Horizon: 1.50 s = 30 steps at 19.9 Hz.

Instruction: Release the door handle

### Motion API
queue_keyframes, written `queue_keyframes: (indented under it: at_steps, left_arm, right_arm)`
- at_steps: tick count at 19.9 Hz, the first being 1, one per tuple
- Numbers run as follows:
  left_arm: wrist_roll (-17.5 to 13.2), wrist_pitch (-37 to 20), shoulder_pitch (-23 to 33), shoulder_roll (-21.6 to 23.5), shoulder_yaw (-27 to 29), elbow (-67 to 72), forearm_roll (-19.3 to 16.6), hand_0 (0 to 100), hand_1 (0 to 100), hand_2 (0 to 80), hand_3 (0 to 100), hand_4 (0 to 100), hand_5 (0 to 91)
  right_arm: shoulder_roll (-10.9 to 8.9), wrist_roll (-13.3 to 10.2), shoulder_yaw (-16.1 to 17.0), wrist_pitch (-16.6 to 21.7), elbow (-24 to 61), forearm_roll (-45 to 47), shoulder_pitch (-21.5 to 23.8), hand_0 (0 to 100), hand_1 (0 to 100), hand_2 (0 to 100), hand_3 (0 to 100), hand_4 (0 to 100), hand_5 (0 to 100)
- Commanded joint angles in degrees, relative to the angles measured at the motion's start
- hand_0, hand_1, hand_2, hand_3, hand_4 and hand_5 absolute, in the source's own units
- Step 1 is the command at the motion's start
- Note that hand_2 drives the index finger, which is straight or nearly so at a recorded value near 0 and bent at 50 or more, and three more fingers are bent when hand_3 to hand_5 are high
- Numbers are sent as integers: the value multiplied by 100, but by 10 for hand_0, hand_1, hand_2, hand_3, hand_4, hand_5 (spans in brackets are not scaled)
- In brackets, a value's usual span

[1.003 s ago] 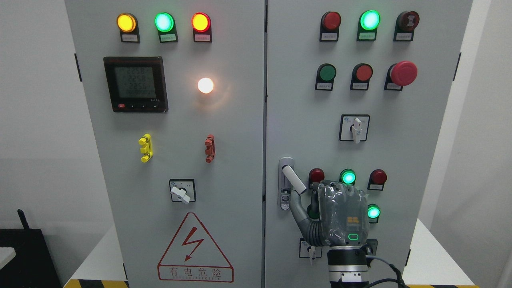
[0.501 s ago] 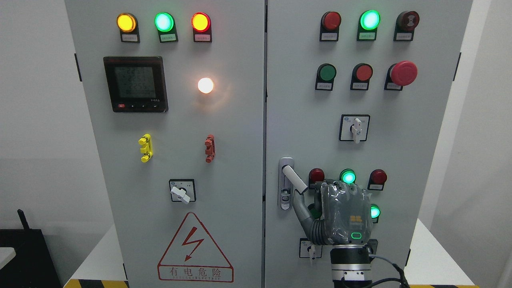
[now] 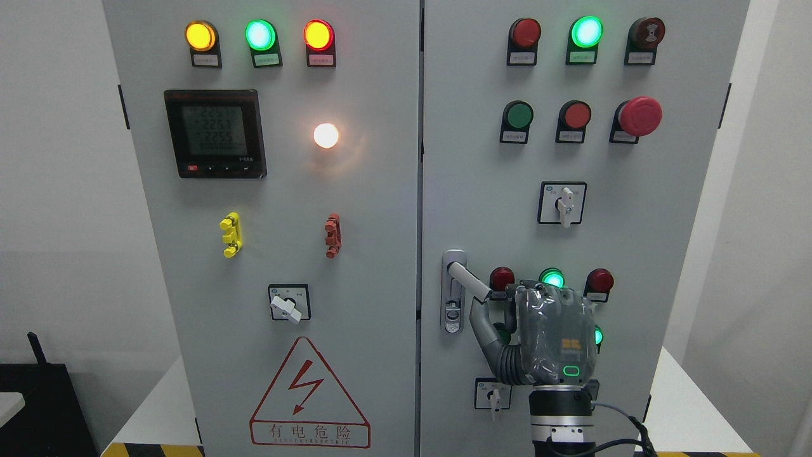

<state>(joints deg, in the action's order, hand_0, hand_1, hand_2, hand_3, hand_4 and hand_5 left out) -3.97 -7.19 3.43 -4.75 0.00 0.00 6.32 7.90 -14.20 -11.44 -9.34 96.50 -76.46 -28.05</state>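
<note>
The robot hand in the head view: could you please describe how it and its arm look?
Only one arm shows, entering at the bottom right. The robot hand is dark grey under a glossy clear film, with a small orange marking and a lit green rounded ring on its back. Its thumb base is ribbed. Below sits a black and silver wrist cuff, and a black cable loops beside it.

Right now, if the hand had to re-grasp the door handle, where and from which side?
Judged from the head view: grip the free end of the door handle, the white lever swung out down-right from its pivot plate. Come from the right and below, where the right hand already sits; the lever projects off the panel there, leaving finger room.
</note>
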Motion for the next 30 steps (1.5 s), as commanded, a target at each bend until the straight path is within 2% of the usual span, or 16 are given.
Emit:
queue_keyframes:
  at_steps: [1, 21, 26, 30]
  left_arm:
    - [1, -2, 0, 0, -70, -88, 0, 120, 389, 0, 0, 0, 0]
    - [1, -2, 0, 0, -70, -88, 0, 120, 389, 0, 0, 0, 0]
    - [1, -2, 0, 0, -70, -88, 0, 120, 389, 0, 0, 0, 0]
    - [1, -2, 0, 0, -70, -88, 0, 120, 389, 0, 0, 0, 0]
  right_arm:
    - [-17, 5, 80, 11, 27, -1, -25, 542, 420, 1000, 1000, 1000, 980]
    - [-8, 14, 133, 29, 9, 8, -139, 552, 411, 1000, 1000, 1000, 980]
    - [-8, -65, 89, 108, 44, 35, 133, 558, 407, 1000, 1000, 1000, 980]
    - [-26, -258, 168, 564, 430, 35, 642, 601, 425, 1000, 1000, 1000, 978]
